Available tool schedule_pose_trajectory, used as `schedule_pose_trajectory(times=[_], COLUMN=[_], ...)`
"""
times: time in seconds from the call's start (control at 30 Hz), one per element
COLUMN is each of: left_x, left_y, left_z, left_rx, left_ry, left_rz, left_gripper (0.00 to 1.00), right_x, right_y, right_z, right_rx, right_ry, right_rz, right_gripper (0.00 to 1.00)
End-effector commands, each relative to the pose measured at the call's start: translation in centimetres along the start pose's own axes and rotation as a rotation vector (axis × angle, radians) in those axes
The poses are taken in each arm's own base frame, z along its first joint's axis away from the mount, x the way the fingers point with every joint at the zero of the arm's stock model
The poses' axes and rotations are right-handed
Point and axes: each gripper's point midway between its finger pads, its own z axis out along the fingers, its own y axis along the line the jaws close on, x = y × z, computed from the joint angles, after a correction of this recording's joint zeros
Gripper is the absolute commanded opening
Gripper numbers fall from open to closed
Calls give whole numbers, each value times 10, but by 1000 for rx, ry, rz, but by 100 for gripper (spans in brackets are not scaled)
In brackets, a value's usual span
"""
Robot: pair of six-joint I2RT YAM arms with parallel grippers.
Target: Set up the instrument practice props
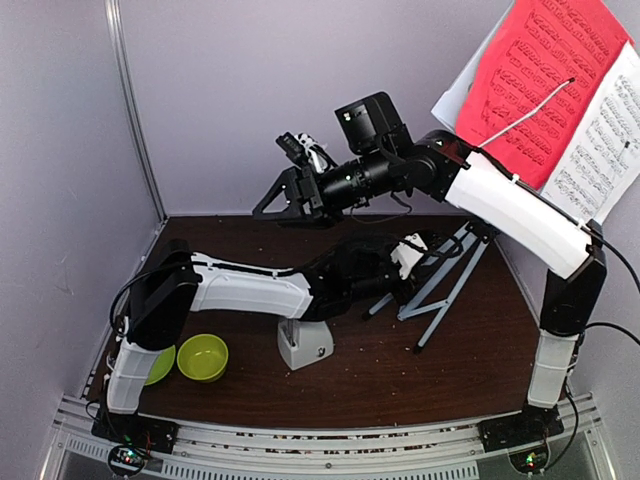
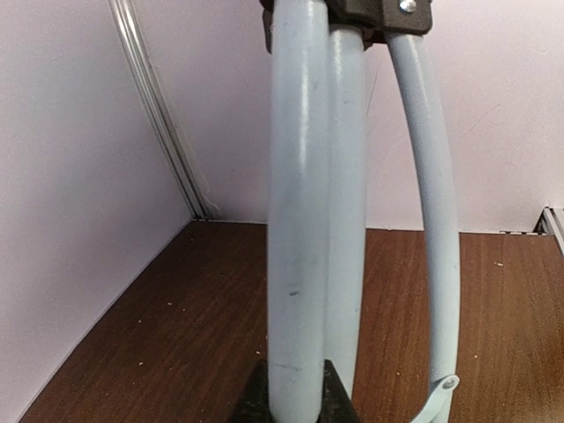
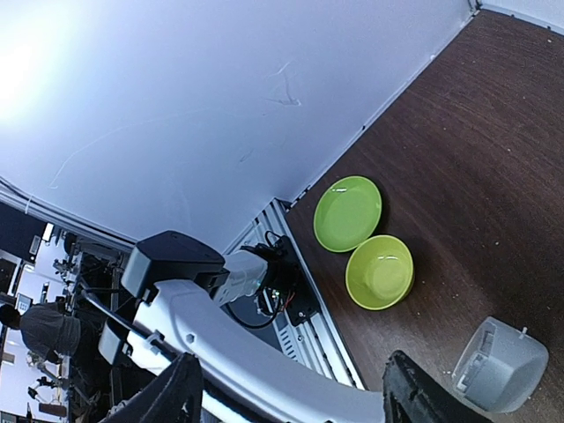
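1. Top external view: a red sheet (image 1: pixel 540 70) and a white sheet (image 1: pixel 612 130) sit on the raised desk of the music stand (image 1: pixel 440 280). Printed staves show, but any words are too small to read.
2. The stand's legs rest on the table (image 1: pixel 480 340), back right.
3. The left gripper (image 2: pixel 295 401) is clamped tight on one pale stand tube.
4. The right gripper (image 3: pixel 291 397) hangs high, jaws wide apart, holding nothing.
5. The metronome (image 1: pixel 305 345) stands near the front, under the left arm.
6. A green plate and a lime-green bowl (image 1: pixel 202 357) sit front left, touching.
7. The right arm's white link crosses the sheets' lower edge.
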Motion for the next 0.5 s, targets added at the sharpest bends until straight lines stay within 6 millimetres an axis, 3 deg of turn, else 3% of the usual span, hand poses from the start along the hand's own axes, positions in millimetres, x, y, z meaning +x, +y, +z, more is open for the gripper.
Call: schedule_pose_trajectory(times=[0.0,0.3,0.47], left_x=[6,21,25], left_y=[45,42,44], left_z=[-15,-24,-25], left_rx=[-72,-64,-68], left_ry=[-28,-3,4], left_rz=[-165,-137,-133], left_gripper=[0,0,0], right_x=[-20,-6,13], right_y=[50,91,107], right_z=[-36,-29,-14], right_rx=[-76,-225,-296], right_ry=[-115,-122,-72], right_rz=[-114,-157,-154], right_gripper=[71,73,74])
